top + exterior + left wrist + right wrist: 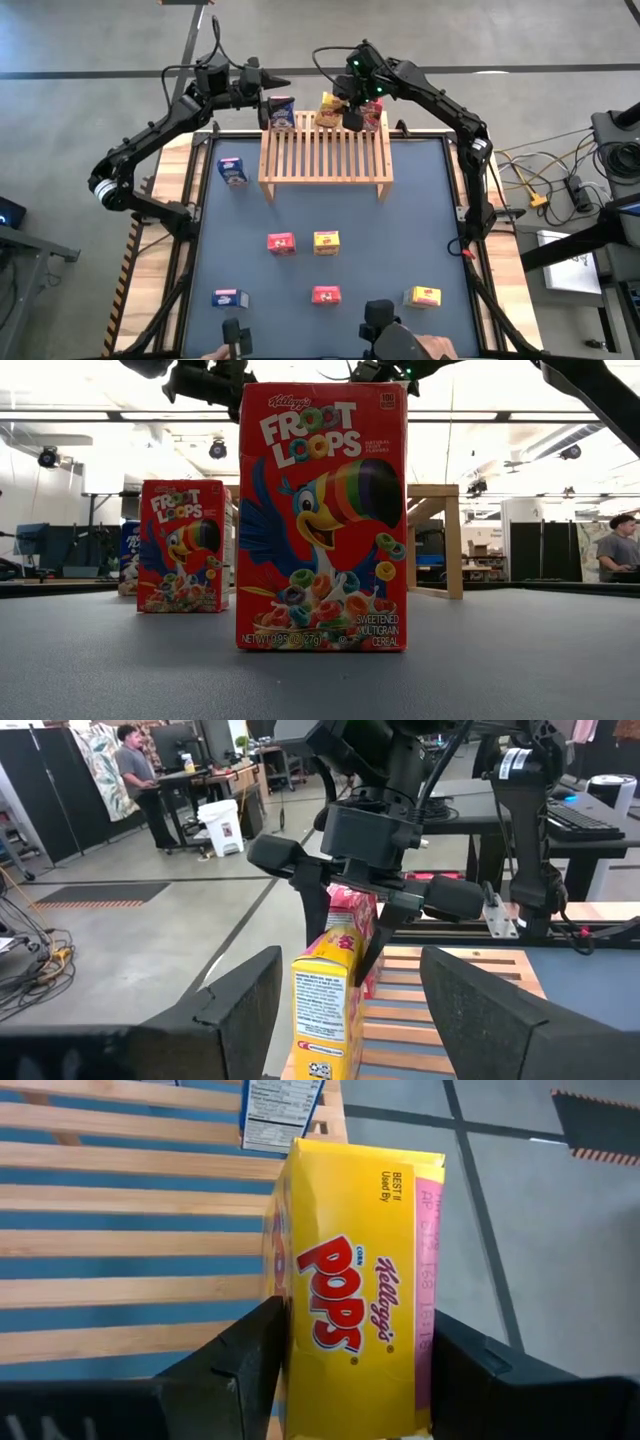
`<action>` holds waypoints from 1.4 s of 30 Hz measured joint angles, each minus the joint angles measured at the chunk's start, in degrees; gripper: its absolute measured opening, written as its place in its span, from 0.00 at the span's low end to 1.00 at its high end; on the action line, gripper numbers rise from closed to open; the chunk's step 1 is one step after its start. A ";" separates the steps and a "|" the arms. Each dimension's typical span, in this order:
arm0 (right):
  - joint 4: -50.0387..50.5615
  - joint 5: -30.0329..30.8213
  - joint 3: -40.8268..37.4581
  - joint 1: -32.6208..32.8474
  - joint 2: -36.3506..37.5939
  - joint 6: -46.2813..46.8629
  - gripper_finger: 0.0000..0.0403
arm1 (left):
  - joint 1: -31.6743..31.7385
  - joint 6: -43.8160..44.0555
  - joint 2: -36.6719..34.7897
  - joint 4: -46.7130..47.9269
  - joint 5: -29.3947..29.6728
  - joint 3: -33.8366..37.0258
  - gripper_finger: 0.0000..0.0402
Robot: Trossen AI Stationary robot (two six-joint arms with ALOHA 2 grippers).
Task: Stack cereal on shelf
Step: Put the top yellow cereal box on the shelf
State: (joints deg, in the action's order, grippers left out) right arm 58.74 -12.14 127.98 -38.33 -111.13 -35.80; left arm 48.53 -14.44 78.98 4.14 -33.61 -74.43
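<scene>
Fingers of the right gripper [345, 1370] stand on either side of a yellow Corn Pops box [355, 1285] at the far edge of the wooden shelf [325, 155]; whether they press the cardboard or stand just off it cannot be told. That box is upright on the slats, with a red box [374, 117] just beside it, and its glossy printed face shows red lettering and a pink side panel.

Beside the blue box [281, 111] at the shelf's far left corner, the left gripper [270, 85] hangs with its fingers apart, holding nothing.

Made of pale wood, the shelf has many narrow parallel slats and short side legs, with the blue-grey table mat [420, 220] showing through the gaps.

Six more small boxes lie scattered on the mat: blue, red and yellow. From table height, a large red Froot Loops box [322, 517] blocks much of the shelf, and both grippers are cut off at the frame's top.
</scene>
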 joint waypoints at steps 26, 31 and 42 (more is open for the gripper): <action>1.15 0.37 0.11 0.69 0.75 -2.81 0.39 | 0.00 -0.28 0.00 0.18 0.01 0.00 0.55; 2.23 0.81 2.36 1.23 0.87 -2.80 0.39 | 0.00 -0.46 0.00 0.15 0.02 0.00 0.55; 3.99 2.22 2.99 1.34 -0.28 -3.82 0.40 | 0.00 -0.46 0.00 0.15 0.02 0.00 0.55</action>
State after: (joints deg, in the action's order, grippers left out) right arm 62.73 -9.92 130.98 -36.99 -111.41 -39.62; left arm 48.53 -14.90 78.98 4.29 -33.58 -74.43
